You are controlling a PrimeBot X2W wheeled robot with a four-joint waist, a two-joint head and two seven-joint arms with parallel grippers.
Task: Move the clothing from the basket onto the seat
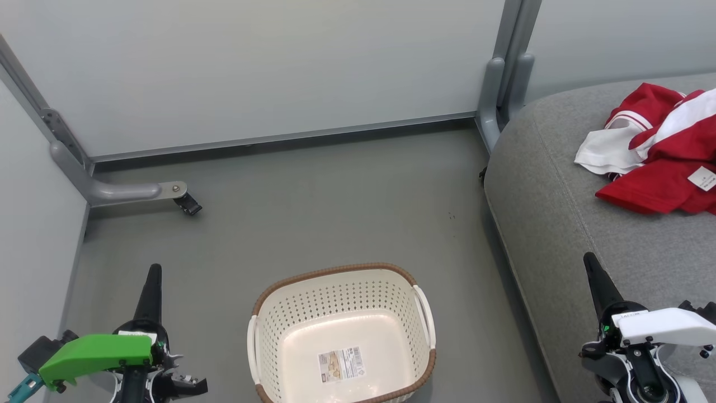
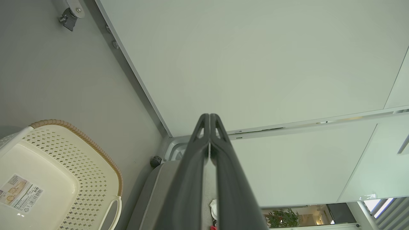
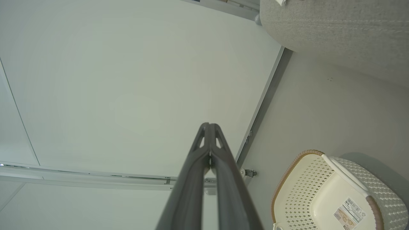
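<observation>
The red and white clothing (image 1: 663,151) lies bunched on the grey seat (image 1: 565,201) at the right, a small white tag showing on it. On the floor at the bottom centre stands the cream basket (image 1: 335,296), holding just a paper label on its floor. My left gripper (image 1: 154,271) is shut and empty at the lower left, well left of the basket (image 2: 96,179). My right gripper (image 1: 590,260) is shut and empty over the seat's front edge, below the clothing. The left gripper (image 2: 210,115) and the right gripper (image 3: 209,125) each show their fingers pressed together. The basket (image 3: 294,198) sits low right in the right wrist view.
Pale partition walls (image 1: 251,67) close off the back and left. A grey partition foot with a caster (image 1: 187,204) juts onto the floor at the left, and a grey post (image 1: 498,95) stands by the seat's back corner. Grey floor (image 1: 313,196) lies between basket and wall.
</observation>
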